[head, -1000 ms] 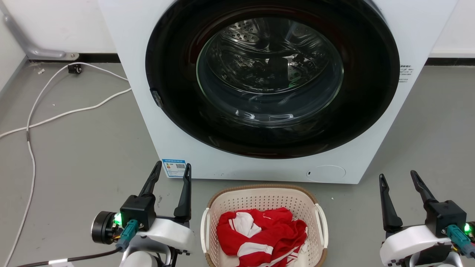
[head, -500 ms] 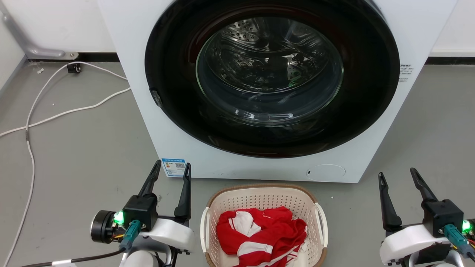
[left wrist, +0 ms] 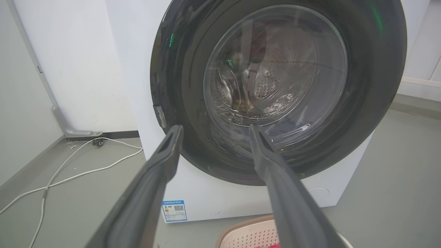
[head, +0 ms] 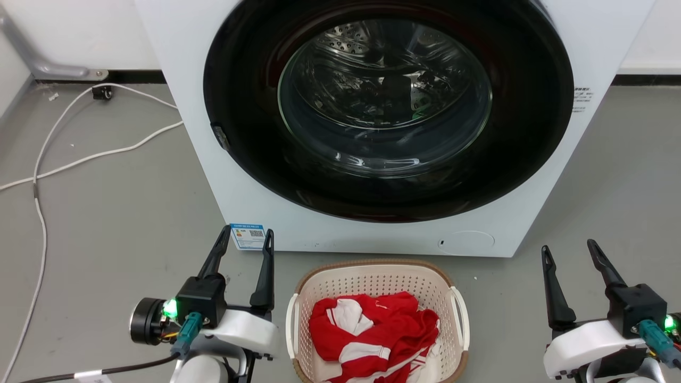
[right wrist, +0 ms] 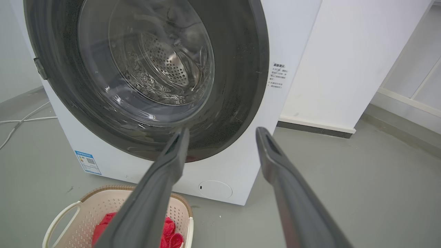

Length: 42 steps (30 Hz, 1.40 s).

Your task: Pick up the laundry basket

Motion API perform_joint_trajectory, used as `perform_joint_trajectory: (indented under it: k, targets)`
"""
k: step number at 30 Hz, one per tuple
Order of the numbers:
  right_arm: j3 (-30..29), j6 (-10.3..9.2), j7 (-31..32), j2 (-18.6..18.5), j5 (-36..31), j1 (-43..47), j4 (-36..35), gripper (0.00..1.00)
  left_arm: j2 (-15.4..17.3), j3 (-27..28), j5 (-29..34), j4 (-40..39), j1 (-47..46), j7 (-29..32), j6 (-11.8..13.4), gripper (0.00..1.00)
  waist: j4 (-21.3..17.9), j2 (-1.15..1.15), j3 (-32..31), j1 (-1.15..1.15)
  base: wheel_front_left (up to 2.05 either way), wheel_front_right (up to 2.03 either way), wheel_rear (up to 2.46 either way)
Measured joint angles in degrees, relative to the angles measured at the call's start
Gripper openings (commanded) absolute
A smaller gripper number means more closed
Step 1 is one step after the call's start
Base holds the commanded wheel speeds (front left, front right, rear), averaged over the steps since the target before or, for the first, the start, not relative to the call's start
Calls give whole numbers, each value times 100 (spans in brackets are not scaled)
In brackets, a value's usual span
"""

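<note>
Left gripper (head: 248,231) and right gripper (head: 567,246) both hover empty, fingers spread wide, and I judge they flank the cream-white perforated plastic laundry basket (head: 372,281) with brown woven-look rim, on the grey floor (head: 133,223) between them, so each can reach one white side handle (head: 290,325).

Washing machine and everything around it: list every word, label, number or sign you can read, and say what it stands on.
Nothing can be read letter for letter.
Blue-edged sticker, lower left of the washing machine front: a QR code and print, too small to read.
Grey printed lines, right edge of its front: too small and blurred to read.
On the laundry basket and the red-and-white garment: no text seen.
</note>
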Motion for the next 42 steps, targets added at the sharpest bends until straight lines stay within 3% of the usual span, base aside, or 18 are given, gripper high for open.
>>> perform_joint_trajectory:
  k: [9,16,21,30,36,42]
  targets:
    - [-34,0,163,0,223,-296,93,100,-2,93,-19,110,-419,0,5,100,-45,0,338,0,0,0,0]
    - [-12,0,577,0,245,-848,452,100,27,233,-258,909,-1126,21,-155,100,-84,0,797,0,0,0,0]
    - [36,0,1322,2,323,-1458,1114,100,144,300,-599,1872,-1931,345,-405,100,-139,0,1262,0,0,0,0]
    - [276,0,2170,2,768,-2306,2228,100,353,199,-1080,3325,-2875,1104,-604,100,-270,0,1989,1,0,0,0]
    - [490,0,2429,3,1045,-2967,3058,100,444,-36,-1475,4119,-3375,1748,-638,100,-381,0,2511,1,0,0,0]
    - [727,0,2558,4,1270,-3554,3819,100,572,-480,-1973,4402,-3656,2202,-639,100,-473,0,2925,1,0,0,0]
